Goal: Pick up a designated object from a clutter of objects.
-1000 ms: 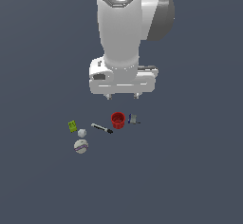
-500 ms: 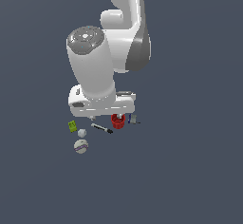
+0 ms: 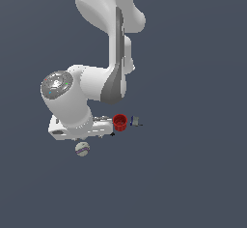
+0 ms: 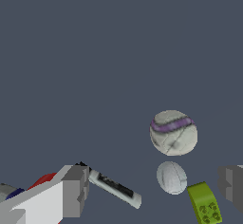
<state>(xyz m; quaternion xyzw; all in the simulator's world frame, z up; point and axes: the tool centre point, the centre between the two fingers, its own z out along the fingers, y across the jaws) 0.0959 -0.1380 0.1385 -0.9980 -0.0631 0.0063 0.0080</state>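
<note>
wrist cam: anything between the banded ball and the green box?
Yes, the small white ball sits between the banded ball and green box, seen in the wrist view.

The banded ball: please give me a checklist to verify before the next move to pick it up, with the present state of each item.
1. Banded ball in sight, purple band visible: ok in both views.
2. Ball free of neighbours: ok; a gap separates it from the small white ball.
3. Tool open: ok; the fingers stand wide apart in the wrist view.
4. Tool centred over the banded ball: not ok; the small white ball and marker lie between the fingers instead.
5. Green box clear of the fingers: not ok; it sits close to one.
6. Tool height above the floor: cannot tell.
</note>
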